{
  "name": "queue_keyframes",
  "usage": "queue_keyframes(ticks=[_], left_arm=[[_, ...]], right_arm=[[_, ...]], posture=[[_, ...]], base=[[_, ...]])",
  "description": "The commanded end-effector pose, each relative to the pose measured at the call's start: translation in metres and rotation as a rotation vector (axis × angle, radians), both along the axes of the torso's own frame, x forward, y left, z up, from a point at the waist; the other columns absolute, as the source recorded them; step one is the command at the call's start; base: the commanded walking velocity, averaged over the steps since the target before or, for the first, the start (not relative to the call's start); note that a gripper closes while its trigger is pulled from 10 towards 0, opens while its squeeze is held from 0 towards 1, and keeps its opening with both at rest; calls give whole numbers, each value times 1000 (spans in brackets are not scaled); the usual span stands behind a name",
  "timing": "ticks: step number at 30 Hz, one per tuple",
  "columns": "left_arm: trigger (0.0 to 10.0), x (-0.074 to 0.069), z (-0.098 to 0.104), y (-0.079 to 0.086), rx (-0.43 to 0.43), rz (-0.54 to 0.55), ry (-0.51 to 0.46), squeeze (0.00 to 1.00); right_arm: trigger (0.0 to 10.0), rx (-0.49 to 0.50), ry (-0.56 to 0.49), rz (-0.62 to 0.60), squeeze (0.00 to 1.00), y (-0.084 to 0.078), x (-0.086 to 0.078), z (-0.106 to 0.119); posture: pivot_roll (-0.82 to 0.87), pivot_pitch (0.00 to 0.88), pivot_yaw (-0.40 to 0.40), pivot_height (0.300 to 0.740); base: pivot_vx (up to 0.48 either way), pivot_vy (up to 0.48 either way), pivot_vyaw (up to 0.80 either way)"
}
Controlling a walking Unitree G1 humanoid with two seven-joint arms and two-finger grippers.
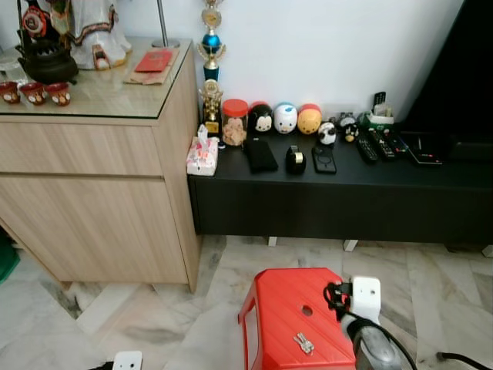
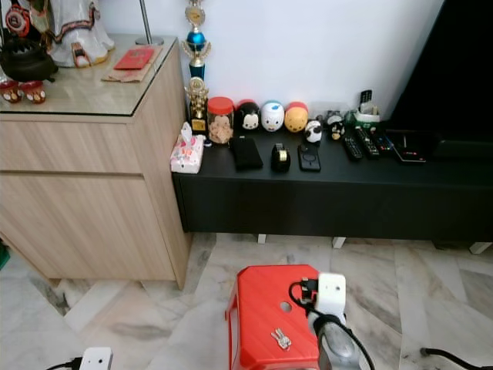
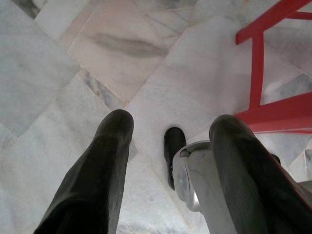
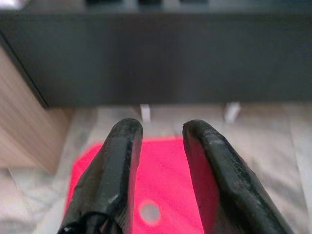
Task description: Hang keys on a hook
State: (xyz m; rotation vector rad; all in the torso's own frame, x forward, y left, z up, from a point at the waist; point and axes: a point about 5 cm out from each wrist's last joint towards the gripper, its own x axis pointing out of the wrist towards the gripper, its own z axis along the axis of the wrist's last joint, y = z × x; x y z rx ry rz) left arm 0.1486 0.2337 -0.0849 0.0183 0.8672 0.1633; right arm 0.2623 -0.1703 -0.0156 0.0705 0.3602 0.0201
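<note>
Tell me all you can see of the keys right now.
The keys are a small silvery metal bunch lying flat on the red stool, toward its near edge, nearer than the round hole in the seat. Nothing but the seat touches them. The right gripper hangs open above the stool, apart from them. Their number and ring are too small to make out.

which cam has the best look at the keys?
Left eye view: the keys lie in plain sight on the red stool, slightly larger than in the right eye view. The right wrist view looks over the stool top past the right gripper; the left wrist view catches stool legs.
</note>
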Motion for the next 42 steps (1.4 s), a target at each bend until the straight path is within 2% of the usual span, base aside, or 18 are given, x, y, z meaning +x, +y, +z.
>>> queue_keyframes(ticks=[1, 6, 9, 18, 22, 24, 26, 29, 30, 32, 34, 36, 40, 42], left_arm=[[10000, -4, -2, 0, -5, 25, 6, 0], [10000, -4, -2, 0, -2, 9, 7, 0], [10000, -5, -2, 0, -3, 11, 8, 0], [10000, -5, -1, 1, 17, 13, -7, 0], [10000, -1, 5, 5, 84, 49, -93, 0], [10000, 0, 7, 5, 85, 58, -117, 0], [10000, 5, 12, 4, 84, 48, -200, 0], [10000, 7, 15, 3, 87, 22, -238, 0], [10000, 58, 41, 3, 130, -13, -352, 0], [10000, 114, 85, 2, 118, -43, -555, 0], [10000, 129, 106, -1, 116, -74, -674, 0], [10000, 133, 115, -3, 127, -93, -727, 0], [10000, 134, 129, -5, 139, -109, -822, 0], [10000, 129, 132, -6, 140, -115, -861, 0]], right_arm=[[10000, -3, -25, 16, 0, 3, 2, 4], [10000, 29, -93, 17, 0, 13, 8, 13], [10000, 14, -152, 56, 0, 19, 7, 19], [10000, 24, -181, 54, 0, 18, 4, 24], [10000, 24, -187, 51, 0, 18, 5, 28], [10000, 23, -188, 50, 0, 18, 6, 28], [10000, 22, -190, 50, 0, 18, 7, 29], [10000, 23, -189, 54, 0, 18, 7, 30], [10000, 24, -191, 55, 0, 18, 8, 31], [10000, 25, -193, 55, 0, 17, 9, 31], [10000, 28, -194, 57, 0, 18, 9, 32], [10000, 30, -192, 59, 0, 19, 8, 32], [10000, 34, -186, 62, 0, 20, 6, 31], [10000, 35, -185, 58, 0, 18, 5, 31]], posture=[[3, 0, -77, 740], [11, 0, -79, 740], [7, 0, -75, 740], [2, 0, -74, 740], [1, 0, -78, 740], [-1, 0, -80, 740], [-2, 0, -80, 740], [-7, 0, -77, 740], [-6, 0, -76, 740], [-2, 0, -75, 740], [-1, 0, -76, 740], [0, 0, -77, 740], [1, 0, -77, 740], [-1, 0, -77, 740]], base=[[0, 0, 0], [0, 0, 0], [0, 0, 0], [0, 0, 0], [0, 0, 0], [0, 0, 0], [0, 0, 0], [0, 0, 0], [0, 0, 0], [0, 0, 0], [0, 0, 0], [0, 0, 0], [0, 0, 0], [0, 0, 0]])
